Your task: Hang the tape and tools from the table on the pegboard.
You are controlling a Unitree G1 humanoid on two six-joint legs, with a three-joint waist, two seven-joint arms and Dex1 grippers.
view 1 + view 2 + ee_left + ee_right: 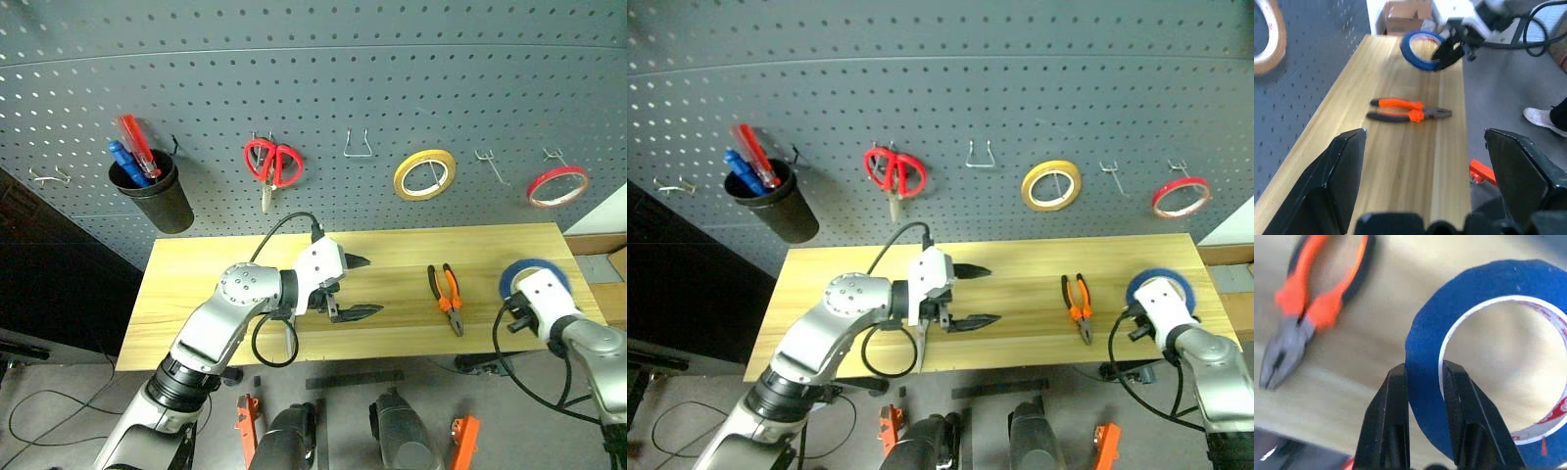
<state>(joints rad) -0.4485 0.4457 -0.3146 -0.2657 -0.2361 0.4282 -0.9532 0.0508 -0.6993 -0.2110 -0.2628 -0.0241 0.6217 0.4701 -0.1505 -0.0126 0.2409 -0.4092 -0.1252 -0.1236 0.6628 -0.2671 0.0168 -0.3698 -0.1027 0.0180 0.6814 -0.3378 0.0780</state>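
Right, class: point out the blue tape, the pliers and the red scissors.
Blue tape [1425, 382], right wrist view, band between the fingers.
Pliers [449, 296], left eye view, pivot.
Red scissors [273, 164], left eye view, handles.

left end effector [1422, 191] jaws wide | pliers [1406, 109] flat on desk [1396, 161] | right end effector [1449, 49] pinching blue tape [1418, 50]

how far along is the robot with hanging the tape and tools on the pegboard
Nothing of the task hangs on the pegboard yet. In hand: the right hand pinches the blue tape above the table. Left: the pliers lie on the table; the left hand is open, empty.
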